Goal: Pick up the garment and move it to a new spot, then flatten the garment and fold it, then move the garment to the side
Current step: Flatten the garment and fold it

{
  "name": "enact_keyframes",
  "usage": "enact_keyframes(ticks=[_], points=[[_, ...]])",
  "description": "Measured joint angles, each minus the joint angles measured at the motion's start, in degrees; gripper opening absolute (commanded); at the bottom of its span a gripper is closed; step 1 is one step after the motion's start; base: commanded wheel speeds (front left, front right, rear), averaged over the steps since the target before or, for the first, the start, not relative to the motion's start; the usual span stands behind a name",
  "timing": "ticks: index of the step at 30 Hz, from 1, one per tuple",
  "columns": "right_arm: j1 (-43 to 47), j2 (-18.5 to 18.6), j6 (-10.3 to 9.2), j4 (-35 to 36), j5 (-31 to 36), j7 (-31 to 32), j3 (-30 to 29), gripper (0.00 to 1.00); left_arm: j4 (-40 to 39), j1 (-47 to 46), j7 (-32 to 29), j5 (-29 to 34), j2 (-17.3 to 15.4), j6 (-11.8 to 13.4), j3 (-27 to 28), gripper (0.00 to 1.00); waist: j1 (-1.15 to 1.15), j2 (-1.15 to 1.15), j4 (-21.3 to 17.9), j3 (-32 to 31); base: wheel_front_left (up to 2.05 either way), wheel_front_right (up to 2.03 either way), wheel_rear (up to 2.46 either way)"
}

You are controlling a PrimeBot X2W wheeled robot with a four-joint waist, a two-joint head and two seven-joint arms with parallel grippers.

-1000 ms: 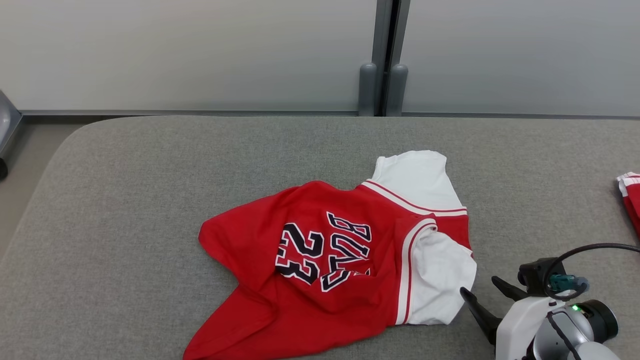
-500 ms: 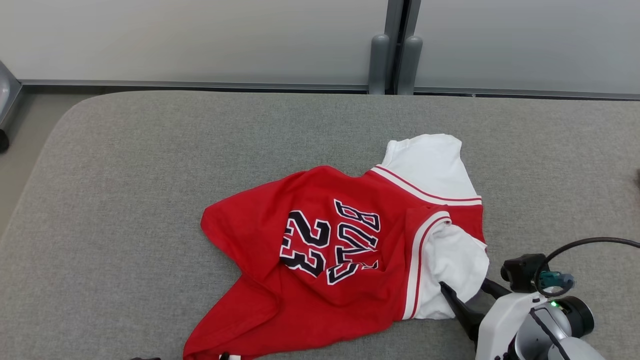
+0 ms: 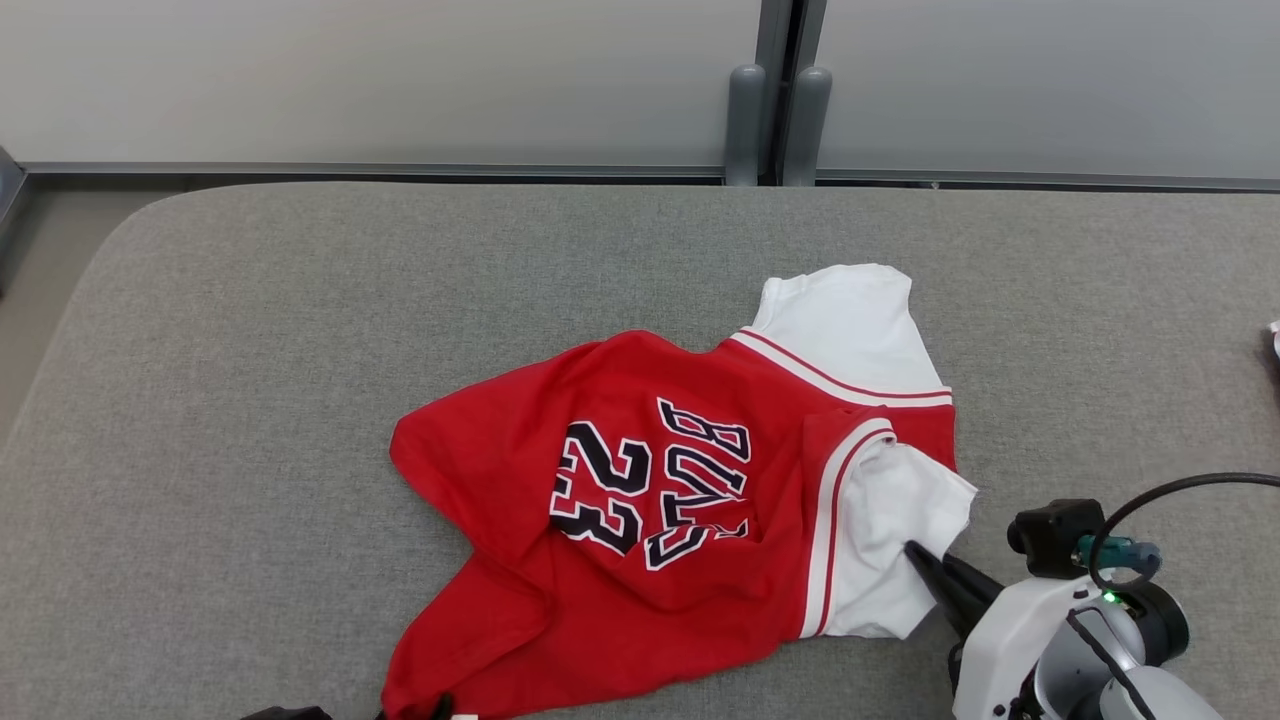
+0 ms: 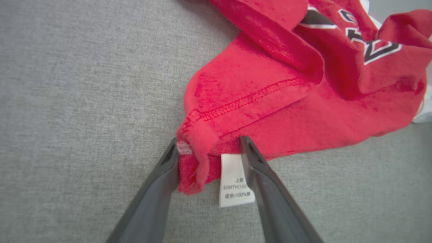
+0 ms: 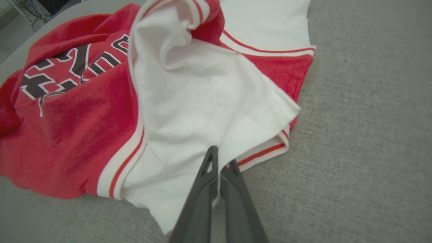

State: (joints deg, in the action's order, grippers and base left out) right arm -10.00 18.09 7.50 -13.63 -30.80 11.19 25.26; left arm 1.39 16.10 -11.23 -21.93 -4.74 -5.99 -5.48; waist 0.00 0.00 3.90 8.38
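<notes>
The right fingers (image 5: 206, 182) are pressed together on the edge of the white sleeve (image 5: 202, 101) of the garment (image 3: 500, 470), which lies crumpled on the grey bench (image 3: 250, 400) just ahead of them. The left fingers (image 4: 158, 189) stand apart, straddling the red hem corner (image 4: 199, 135), with the care label (image 4: 235, 182) between them. This looks like the pick-up step, half secured. Next, the left pair likely needs to close on the hem before both lift together.

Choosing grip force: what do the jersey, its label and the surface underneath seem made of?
Jersey: soft matte knit, fuzzy nap, limp folds; probably cotton. Label: thin smooth white printed fabric. Surface: grey woven upholstery, coarse visible weave.
</notes>
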Motion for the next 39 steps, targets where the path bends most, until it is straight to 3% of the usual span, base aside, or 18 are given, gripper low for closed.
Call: enact_keyframes(ticks=[1, 5, 8, 18, 26, 29, 33, 36, 39], points=[[0.0, 0.1, 0.0, 0.4, -0.8, -0.1, 0.7, 0.0, 0.1, -0.1, 0.2, -0.6, 0.1, 0.0, 0.0, 0.0, 0.0, 0.0, 0.0, 0.0, 0.0, 0.0, 0.0], [0.1, 1.0, 0.0, 2.5, -3.7, -0.8, 0.8, 0.0, -0.4, 0.0, -1.9, -3.8, -0.2, -0.6, -1.2, 0.0, 0.0, 0.0, -0.2, -0.4, 0.0, 0.0, 0.0], [2.0, 2.4, 0.0, 6.8, -7.6, -1.8, -2.2, 0.0, -3.7, 1.1, -3.3, -8.2, -0.6, -1.0, -1.1, 0.0, 0.0, 0.0, -0.2, -0.9, 0.0, 0.0, 0.0], [9.7, 8.0, -0.01, 29.8, -23.3, -2.9, -18.7, 0.0, -29.2, 4.6, -6.4, -29.4, -4.3, -1.3, 0.4, 0.0, 0.0, 0.0, -3.3, -1.9, 0.0, 0.0, 0.0], [8.0, 9.9, -0.01, 39.4, -26.2, -2.4, -27.1, 0.0, -42.1, 2.1, -6.0, -38.3, -4.1, -1.2, 1.7, 0.0, 0.0, 0.0, -6.4, -0.9, 0.0, 0.0, 0.0], [3.2, 11.4, -0.01, 41.4, -25.6, -0.7, -28.7, 0.0, -44.8, -3.0, -7.7, -39.8, -4.9, 0.1, 3.0, 0.0, 0.0, 0.0, -7.1, 0.7, 0.0, 0.0, 0.0], [-7.5, 13.6, -0.01, 40.3, -22.9, 3.9, -27.9, 0.0, -44.1, -15.6, -12.6, -40.3, -8.8, 2.6, 4.8, 0.0, 0.0, 0.0, -7.6, 4.0, 0.0, 0.0, 0.0], [-19.1, 13.0, -0.01, 35.6, -21.2, 7.8, -25.4, 0.0, -38.7, -28.4, -16.6, -40.1, -11.5, 5.5, 5.1, 0.0, 0.0, 0.0, -7.8, 7.0, 0.0, 0.0, 0.0], [-31.9, 9.6, -0.01, 27.5, -18.1, 11.1, -22.4, 0.0, -29.7, -42.8, -19.7, -39.7, -12.3, 8.2, 3.7, 0.0, 0.0, 0.0, -7.8, 10.2, 0.0, 0.0, 0.0]])
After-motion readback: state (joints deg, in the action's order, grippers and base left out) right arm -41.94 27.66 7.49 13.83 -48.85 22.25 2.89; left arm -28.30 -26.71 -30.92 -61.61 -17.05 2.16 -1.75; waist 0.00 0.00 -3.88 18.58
